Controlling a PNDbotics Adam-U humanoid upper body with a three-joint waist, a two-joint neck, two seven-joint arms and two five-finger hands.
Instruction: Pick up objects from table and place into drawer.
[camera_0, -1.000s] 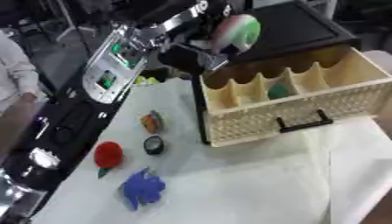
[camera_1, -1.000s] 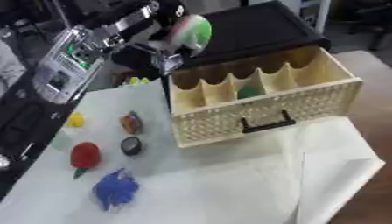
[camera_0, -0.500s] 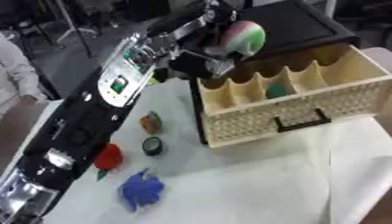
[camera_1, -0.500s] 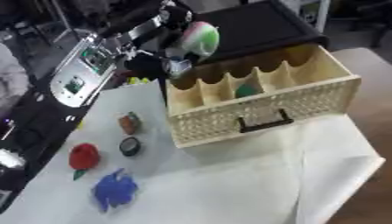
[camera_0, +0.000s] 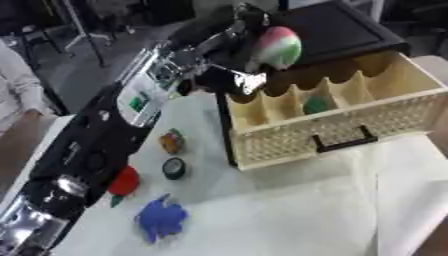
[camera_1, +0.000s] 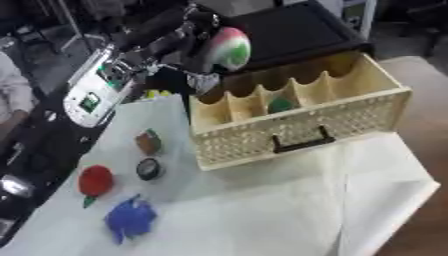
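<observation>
My left hand (camera_0: 238, 42) is shut on a round object (camera_0: 278, 46) coloured pink, white and green, held above the back left of the open cream drawer (camera_0: 341, 125). A green object (camera_0: 316, 105) lies in one of the drawer's middle compartments. On the white table to the drawer's left sit a small orange-brown object (camera_0: 171, 141), a black round object (camera_0: 174, 168), a red object with a green tip (camera_0: 125, 181) and a blue object (camera_0: 160, 220). My right hand shows in no view.
The drawer pulls out of a black cabinet (camera_0: 341, 30). My left arm (camera_0: 114, 130) stretches along the table's left side. A white cloth (camera_1: 350, 200) covers the table's front right. Something yellow (camera_1: 156, 93) peeks out behind the arm. A person's sleeve (camera_0: 17, 95) is at far left.
My left hand has carried the round object a little to the right, over the drawer's back left corner. The camera has shifted, so the whole scene sits differently.
</observation>
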